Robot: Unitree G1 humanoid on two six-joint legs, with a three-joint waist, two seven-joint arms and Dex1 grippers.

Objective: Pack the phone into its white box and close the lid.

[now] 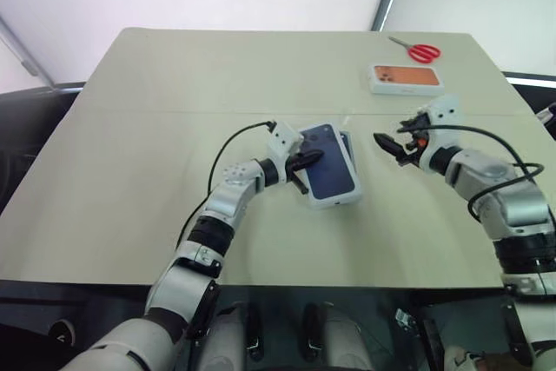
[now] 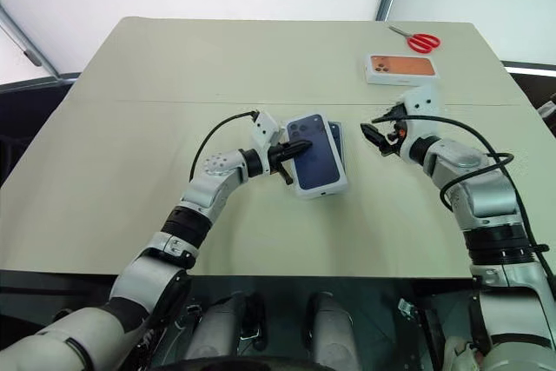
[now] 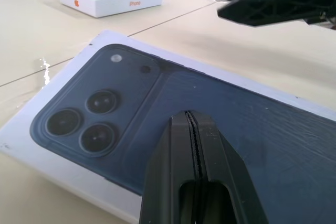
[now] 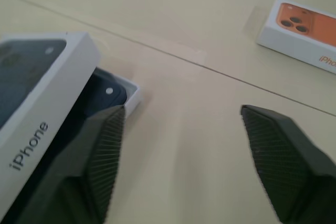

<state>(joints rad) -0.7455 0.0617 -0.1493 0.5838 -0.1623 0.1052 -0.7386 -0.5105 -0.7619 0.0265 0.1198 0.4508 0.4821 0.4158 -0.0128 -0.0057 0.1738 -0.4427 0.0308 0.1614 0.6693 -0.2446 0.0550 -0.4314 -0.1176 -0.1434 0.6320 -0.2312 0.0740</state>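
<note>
Two end effectors work over a pale beige bench [image 1: 174, 76]. Left end effector [image 2: 291, 152]: its two black fingers are pressed together with nothing between them, and they rest against the printed top of the lid [image 2: 314, 165], a shallow white rectangular cover bearing a dark navy phone picture. The lid lies skewed over the white box [image 4: 131, 92], a shallow white cardboard tray of which one corner shows beyond the lid's right edge. Inside that exposed corner lies the phone [image 4: 105, 92], a slim dark navy smartphone; most of it is hidden by the lid. Right end effector [image 1: 388, 145]: fingers spread apart, holding nothing, hovering just beside the lid's right side without touching it. Far right of the bench: a second white box printed with an orange phone [image 1: 407, 78], and beyond it red-handled scissors [image 1: 419, 50].
</note>
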